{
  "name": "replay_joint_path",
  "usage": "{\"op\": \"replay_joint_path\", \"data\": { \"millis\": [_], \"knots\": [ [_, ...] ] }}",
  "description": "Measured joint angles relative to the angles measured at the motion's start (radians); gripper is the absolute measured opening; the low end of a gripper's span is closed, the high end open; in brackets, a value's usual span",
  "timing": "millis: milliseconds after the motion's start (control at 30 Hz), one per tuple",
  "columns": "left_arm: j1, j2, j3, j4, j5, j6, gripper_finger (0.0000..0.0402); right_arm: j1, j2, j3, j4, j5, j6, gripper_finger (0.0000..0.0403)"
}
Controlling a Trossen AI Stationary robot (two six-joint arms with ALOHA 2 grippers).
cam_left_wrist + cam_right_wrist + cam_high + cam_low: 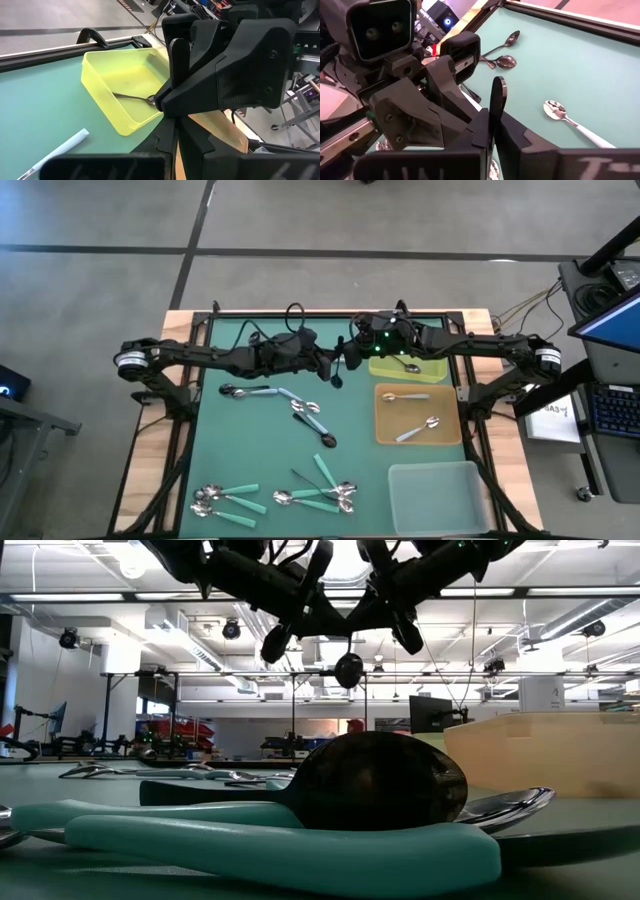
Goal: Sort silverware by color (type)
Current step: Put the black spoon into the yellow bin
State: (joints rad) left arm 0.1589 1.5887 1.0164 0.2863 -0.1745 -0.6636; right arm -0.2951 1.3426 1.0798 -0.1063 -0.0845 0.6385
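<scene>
A black spoon (349, 669) hangs in the air over the far middle of the green mat, bowl downward, also in the high view (337, 377). Both arms meet at it. My left gripper (328, 367) comes from the table's left and my right gripper (353, 358) from the right, just left of the yellow tray (432, 370). Each wrist view shows its own fingers drawn together on a thin dark strip, the left gripper (177, 122) and the right gripper (495, 120). The other spoons lie flat on the mat or in trays. My left gripper pinches the black spoon's thin handle (174, 75) between its two fingers, coming level from the table's left. The spoon is lifted clear, its bowl hanging below. My right gripper pinches the same spoon's handle (497, 100) between its two fingers from the table's right, facing the left gripper closely. How far back the handle reaches cannot be told.
The yellow tray holds one dark-handled spoon (407, 366). An orange tray (385, 420) holds two spoons and a clear tray (440, 495) stands near the right front. Light-blue spoons (290, 400) lie mid-mat. Teal spoons (228, 498) and more spoons (320, 495) lie near the front edge.
</scene>
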Motion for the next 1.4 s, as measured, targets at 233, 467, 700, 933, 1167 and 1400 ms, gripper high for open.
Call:
{"op": "replay_joint_path", "data": {
  "millis": [233, 467, 700, 933, 1167, 1400],
  "knots": [
    [0.001, 0.0, 0.0, -0.002, 0.036, -0.012, 0.0008, -0.002, 0.0, 0.002, -0.005, 0.009, -0.006, 0.0009],
    [-0.003, -0.001, 0.0, -0.004, 0.161, 0.006, 0.0064, -0.05, -0.009, 0.008, -0.081, 0.044, -0.074, 0.0008],
    [-0.001, -0.001, 0.0, -0.004, 0.254, 0.022, 0.0106, -0.168, -0.026, 0.067, -0.465, 0.182, -0.286, 0.0008],
    [-0.001, -0.001, 0.0, -0.005, 0.273, 0.005, 0.0108, -0.217, -0.025, 0.085, -0.733, 0.445, -0.515, 0.0008],
    [-0.001, -0.003, 0.0, -0.17, 0.517, -0.018, 0.0107, -0.224, 0.015, 0.044, -0.823, 0.451, -0.523, 0.0009],
    [-0.017, -0.005, 0.0, -0.642, 0.483, 0.087, 0.0107, -0.225, 0.035, 0.032, -0.824, 0.45, -0.547, 0.0042]
  ]
}}
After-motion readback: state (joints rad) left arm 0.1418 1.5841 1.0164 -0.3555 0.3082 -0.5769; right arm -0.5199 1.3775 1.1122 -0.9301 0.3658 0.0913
